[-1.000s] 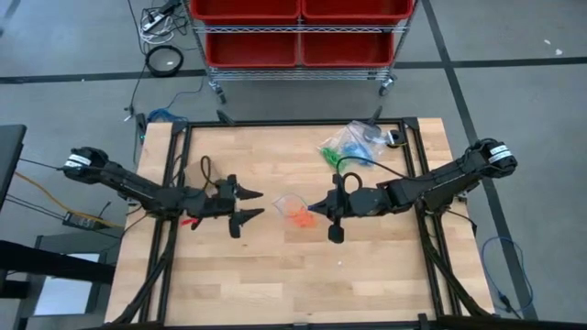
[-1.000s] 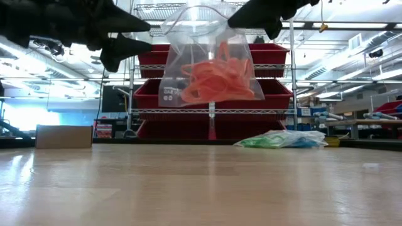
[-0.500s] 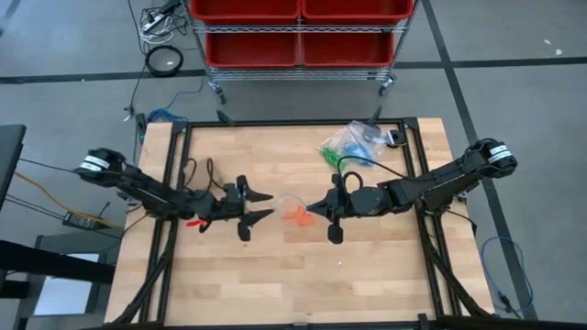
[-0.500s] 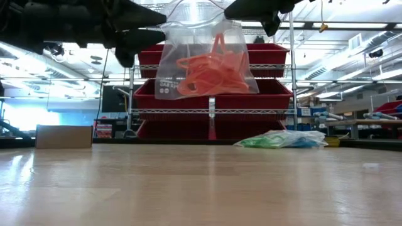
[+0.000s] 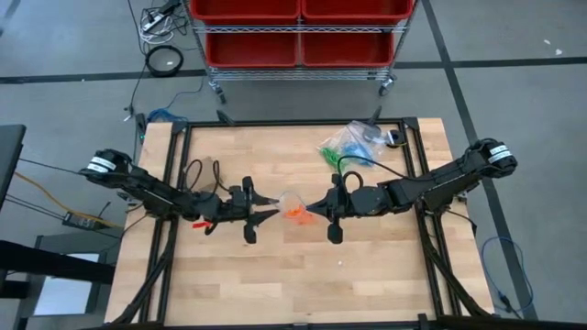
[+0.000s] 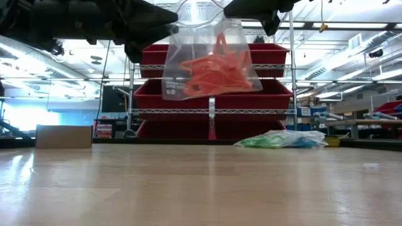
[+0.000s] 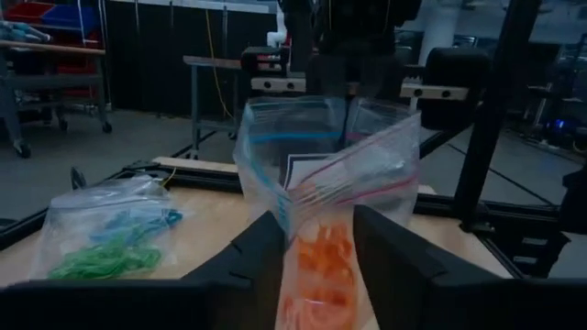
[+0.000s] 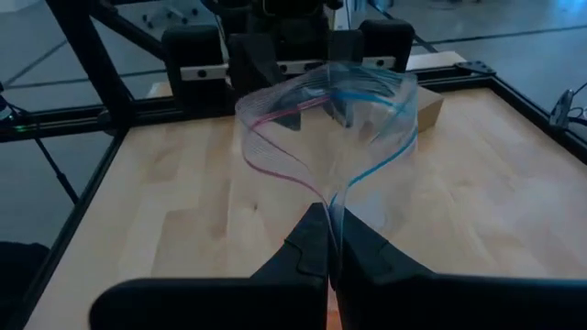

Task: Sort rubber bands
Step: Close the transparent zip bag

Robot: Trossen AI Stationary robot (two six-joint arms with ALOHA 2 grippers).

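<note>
The left gripper [image 5: 263, 209], fingers narrowly parted, straddles one rim of a thin, clear, crinkled zip bag [image 6: 210, 59] hanging above mid-table. Inside it, the orange rubber bands [image 6: 213, 68] tangle in one clump. The right gripper [image 5: 312, 207] pinches the opposite rim, fully closed. Bare wooden table [image 5: 275, 275] lies below; another bag [image 5: 351, 142] with green and blue bands rests near the far edge.

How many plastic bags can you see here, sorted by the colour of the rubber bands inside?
Bag of orange rubber bands, held up above the table: 1
Bag of green and blue rubber bands, lying on the table: 1
Total: 2 bags
</note>
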